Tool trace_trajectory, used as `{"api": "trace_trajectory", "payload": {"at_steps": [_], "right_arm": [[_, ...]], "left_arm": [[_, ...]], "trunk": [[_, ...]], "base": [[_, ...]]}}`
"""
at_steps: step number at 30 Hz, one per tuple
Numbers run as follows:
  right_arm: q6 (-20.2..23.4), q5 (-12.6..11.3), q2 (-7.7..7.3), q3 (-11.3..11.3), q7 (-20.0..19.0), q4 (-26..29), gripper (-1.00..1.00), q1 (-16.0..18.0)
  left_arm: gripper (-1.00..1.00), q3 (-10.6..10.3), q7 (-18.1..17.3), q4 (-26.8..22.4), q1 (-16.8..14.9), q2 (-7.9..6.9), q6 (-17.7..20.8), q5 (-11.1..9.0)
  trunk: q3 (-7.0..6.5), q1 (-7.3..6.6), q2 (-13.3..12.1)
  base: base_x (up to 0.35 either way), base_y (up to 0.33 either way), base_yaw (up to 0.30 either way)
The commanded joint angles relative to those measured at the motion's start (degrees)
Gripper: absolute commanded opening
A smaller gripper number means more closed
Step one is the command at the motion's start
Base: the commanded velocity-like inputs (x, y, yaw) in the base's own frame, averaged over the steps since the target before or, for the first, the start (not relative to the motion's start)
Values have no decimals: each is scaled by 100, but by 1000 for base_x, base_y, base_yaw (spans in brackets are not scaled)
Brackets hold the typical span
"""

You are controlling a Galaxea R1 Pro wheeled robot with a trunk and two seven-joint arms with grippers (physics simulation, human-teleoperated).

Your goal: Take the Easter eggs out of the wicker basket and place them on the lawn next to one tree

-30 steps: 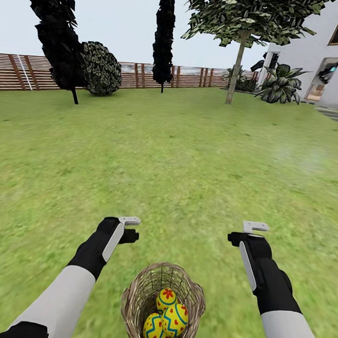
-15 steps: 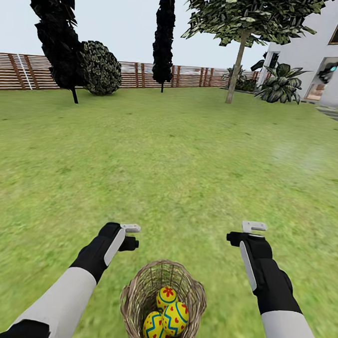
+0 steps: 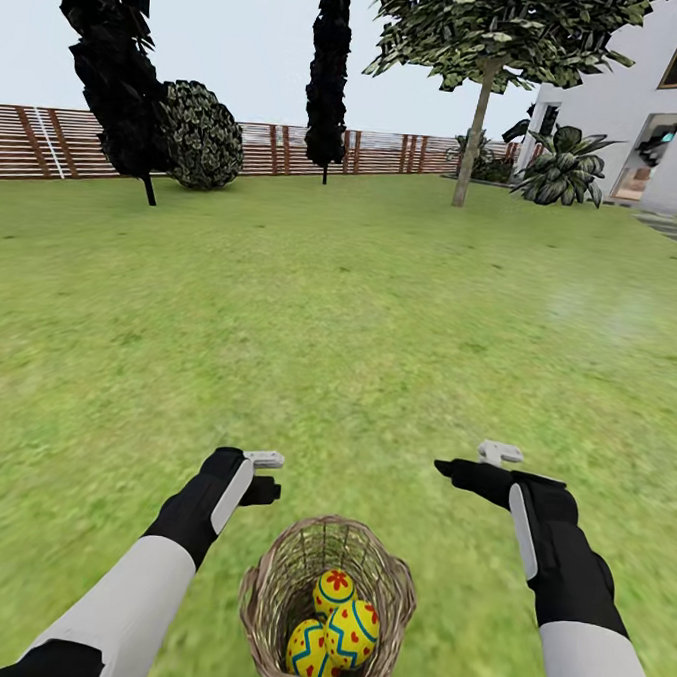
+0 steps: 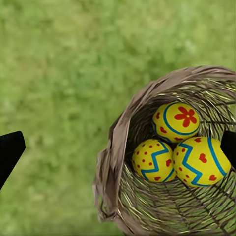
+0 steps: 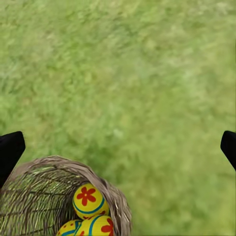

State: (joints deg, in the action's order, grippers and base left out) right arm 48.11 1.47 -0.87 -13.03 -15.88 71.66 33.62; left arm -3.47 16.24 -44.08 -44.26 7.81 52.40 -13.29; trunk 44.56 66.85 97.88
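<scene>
We see the wicker basket [image 3: 326, 606] standing on the lawn [image 3: 360, 320] at the near edge of the head view, about 6 o'clock from the middle of the grass, with all three Easter eggs still inside it. The flower egg [image 3: 335, 589] lies farthest from us, the zigzag egg with hearts [image 3: 352, 633] just beside it, and the dotted egg [image 3: 307, 653] nearest; they touch one another in a tight cluster. Our left gripper [image 3: 262, 476] hovers above the grass at roughly 10 o'clock from the basket, our right gripper [image 3: 471, 467] at roughly 2 o'clock, so the basket sits between and slightly behind the two, touched by neither. In the left wrist view the black fingertips [image 4: 10, 152] stand far apart at opposite edges, jaws wide, with the eggs [image 4: 179, 142] and basket rim [image 4: 115, 147] between them, closer to one finger. In the right wrist view the fingertips [image 5: 10, 150] are likewise spread wide, with the basket [image 5: 54, 196] and the flower egg [image 5: 88, 200] low in the gap, off to one side. Far off at 1 o'clock stands the pale-trunked tree [image 3: 476, 117], near the white house [image 3: 643, 107].
</scene>
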Motion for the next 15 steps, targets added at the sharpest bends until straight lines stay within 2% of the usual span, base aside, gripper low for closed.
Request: {"api": "trace_trajectory", "payload": {"at_steps": [1, 4, 6, 9, 11, 12, 15], "right_arm": [[25, 18, 3, -13, -54, 14, 100, 4], [24, 17, 3, -29, -235, 27, 100, 4], [33, 13, -6, -59, -593, 31, 100, 4], [45, 13, -3, -278, -868, 31, 100, 4], [63, 14, -2, -427, -933, 37, 100, 4], [69, 13, -2, -484, -958, 39, 100, 4], [72, 11, 5, -531, -1022, 42, 100, 4]], "left_arm": [[100, -13, 55, -10, -2, -1, 18, -60], [100, -13, 55, -14, -2, 0, 23, -60], [100, -13, 55, -7, -1, -3, 30, -60], [100, -13, 55, 3, -2, 4, 29, -103], [100, -13, 55, 13, 2, 2, 23, -206], [100, -13, 55, 47, 4, -6, 20, -318], [100, -13, 55, 206, 3, -11, 6, -572]], "trunk": [[24, 22, 44], [77, 88, 164], [113, 132, 245], [167, 198, 365], [203, 242, 445], [221, 264, 485], [275, 330, 606]], "base": [[0, 0, 0], [0, 0, 0], [0, 0, 0], [0, 0, 0], [0, 0, 0], [0, 0, 0], [0, 0, 0]]}}
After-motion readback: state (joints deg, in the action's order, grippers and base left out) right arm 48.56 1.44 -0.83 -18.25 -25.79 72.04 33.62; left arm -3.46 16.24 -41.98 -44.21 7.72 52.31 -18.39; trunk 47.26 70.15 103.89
